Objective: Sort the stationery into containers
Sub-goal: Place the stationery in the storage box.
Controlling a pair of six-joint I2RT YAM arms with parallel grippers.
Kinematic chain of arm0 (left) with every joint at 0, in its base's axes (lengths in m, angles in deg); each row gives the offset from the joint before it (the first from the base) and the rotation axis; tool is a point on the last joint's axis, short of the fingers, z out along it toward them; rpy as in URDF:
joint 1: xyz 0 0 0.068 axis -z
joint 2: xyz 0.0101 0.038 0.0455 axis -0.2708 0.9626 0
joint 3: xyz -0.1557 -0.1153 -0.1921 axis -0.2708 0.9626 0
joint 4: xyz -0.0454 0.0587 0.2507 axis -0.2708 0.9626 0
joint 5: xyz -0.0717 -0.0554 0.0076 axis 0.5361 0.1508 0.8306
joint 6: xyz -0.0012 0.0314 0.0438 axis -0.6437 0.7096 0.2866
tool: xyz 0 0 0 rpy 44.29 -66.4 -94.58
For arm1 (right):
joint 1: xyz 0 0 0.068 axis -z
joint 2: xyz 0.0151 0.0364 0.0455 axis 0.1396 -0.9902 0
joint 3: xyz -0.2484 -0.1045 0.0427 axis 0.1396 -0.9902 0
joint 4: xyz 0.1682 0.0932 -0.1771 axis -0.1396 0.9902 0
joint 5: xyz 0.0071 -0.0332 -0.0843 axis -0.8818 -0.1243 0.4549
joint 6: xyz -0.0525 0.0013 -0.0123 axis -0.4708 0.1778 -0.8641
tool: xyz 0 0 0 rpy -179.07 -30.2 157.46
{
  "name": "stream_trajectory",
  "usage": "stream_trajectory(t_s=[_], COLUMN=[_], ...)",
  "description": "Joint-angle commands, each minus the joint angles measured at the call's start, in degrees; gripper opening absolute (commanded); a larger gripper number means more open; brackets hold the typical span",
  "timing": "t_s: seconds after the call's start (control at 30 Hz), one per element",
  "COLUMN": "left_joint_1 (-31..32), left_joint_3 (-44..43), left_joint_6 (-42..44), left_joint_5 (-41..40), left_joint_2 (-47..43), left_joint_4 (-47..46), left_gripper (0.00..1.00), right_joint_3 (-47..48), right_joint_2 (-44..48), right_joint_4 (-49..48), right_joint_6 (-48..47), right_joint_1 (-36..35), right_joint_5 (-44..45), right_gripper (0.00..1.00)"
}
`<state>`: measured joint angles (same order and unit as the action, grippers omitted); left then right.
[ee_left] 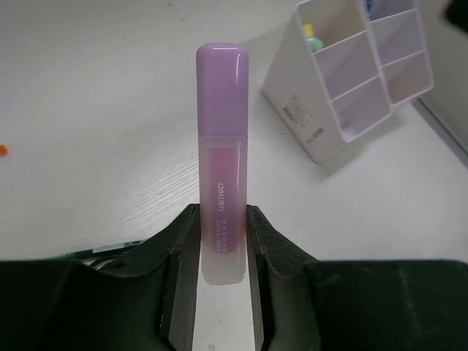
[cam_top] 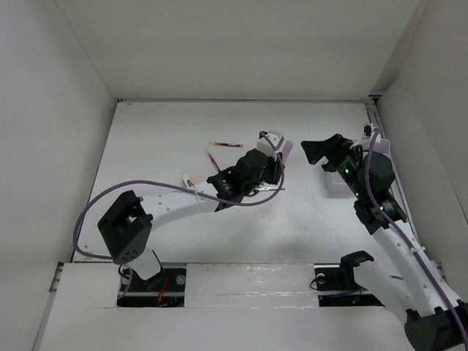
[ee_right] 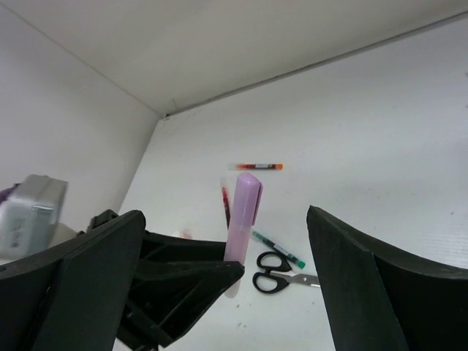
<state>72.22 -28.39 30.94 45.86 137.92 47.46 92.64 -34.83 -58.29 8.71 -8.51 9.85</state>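
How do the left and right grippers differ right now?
The left gripper is shut on the pink marker; the right gripper is open and holds nothing. The left gripper sits mid-table near the scissors, while the right gripper hovers by the white bins. Both are black.

One pink-purple marker stick (ee_left: pixel 221 146). Three thin pens lie on the worktop (cam_top: pixel 146 146): one orange-red pen (ee_right: pixel 258 167) farthest away, one red pen (ee_right: pixel 225 199), and one dark pen (ee_right: pixel 278 249) with a green tip. One pair of black-handled scissors (ee_right: pixel 273 279). One small eraser (cam_top: pixel 188 180), to the left. One cluster of white bins (ee_left: pixel 292 95), with at least six compartments showing, in two rows of three. Two marker tops show in one compartment: one yellow marker top (ee_left: pixel 308 30) and one pale green marker top (ee_left: pixel 314 44).
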Motion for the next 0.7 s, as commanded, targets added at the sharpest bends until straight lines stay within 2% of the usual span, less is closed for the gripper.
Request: stream_trajectory(t_s=[0.0, 0.13, 0.37, 0.5, 0.53, 0.67], left_joint_1=[1.49, 3.69, 3.69, 3.69, 3.69, 3.69], left_joint_3=[1.33, 1.34, 1.87, 1.87, 1.35, 1.34], left_joint_6=[2.65, 3.88, 3.36, 3.35, 3.35, 3.35], left_joint_5=[3.06, 3.06, 9.99, 12.02, 12.03, 12.55], left_joint_2=[-4.73, -6.05, -7.81, -7.81, -8.33, -8.95], left_joint_4=[-7.08, -7.79, -9.9, -10.42, -10.42, -10.42], left_gripper=[0.0, 0.0, 0.0, 0.0, 0.0, 0.0], right_joint_3=[-0.62, -2.37, -3.6, -3.6, -3.6, -3.6], right_joint_2=[-0.6, -2.09, -3.67, -4.2, -4.2, -6.04], right_joint_4=[-7.61, -9.36, -11.3, -12.61, -13.32, -13.94], right_joint_6=[2.15, 2.68, 3.21, 3.21, 3.21, 3.83], right_joint_1=[0.45, 0.45, 0.45, 0.45, 0.45, 0.45], right_joint_5=[-5.87, -8.34, -10.71, -12.98, -13.69, -15.63], right_gripper=[0.97, 0.96, 0.94, 0.69, 0.55, 0.52])
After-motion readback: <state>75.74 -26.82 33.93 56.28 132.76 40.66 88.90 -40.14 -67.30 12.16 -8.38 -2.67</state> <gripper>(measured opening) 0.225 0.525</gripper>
